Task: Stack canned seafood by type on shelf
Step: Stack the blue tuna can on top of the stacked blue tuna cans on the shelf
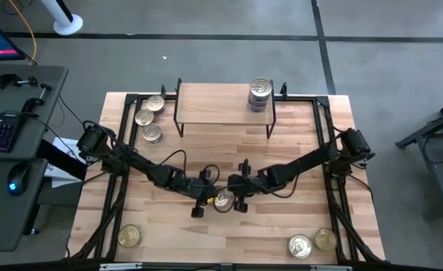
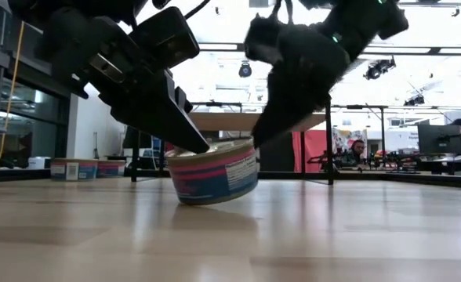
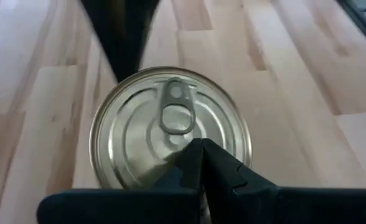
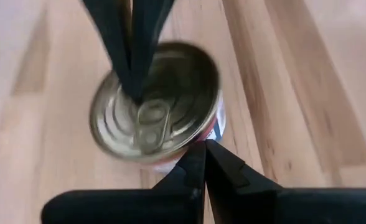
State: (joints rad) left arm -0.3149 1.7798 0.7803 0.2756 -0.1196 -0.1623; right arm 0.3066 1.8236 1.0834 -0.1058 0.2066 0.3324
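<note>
step: tipping up tin point(image 1: 223, 200) at lower centre | left gripper point(image 1: 200, 197) and right gripper point(image 1: 240, 197): both pinched closed, empty, pressing opposite rims | advice: push evenly, tip it up first

From above, the tin point(image 1: 223, 199) between the left pincer point(image 1: 205, 197) and right pincer point(image 1: 236, 197) is mostly covered by their dark fingers; only part of its lid shows. At worktop height its label print is too blurred to read, and both arms are cut off by the upper edge. The tins point(image 2: 78, 169) far behind the left pincer are too small to identify.
</note>
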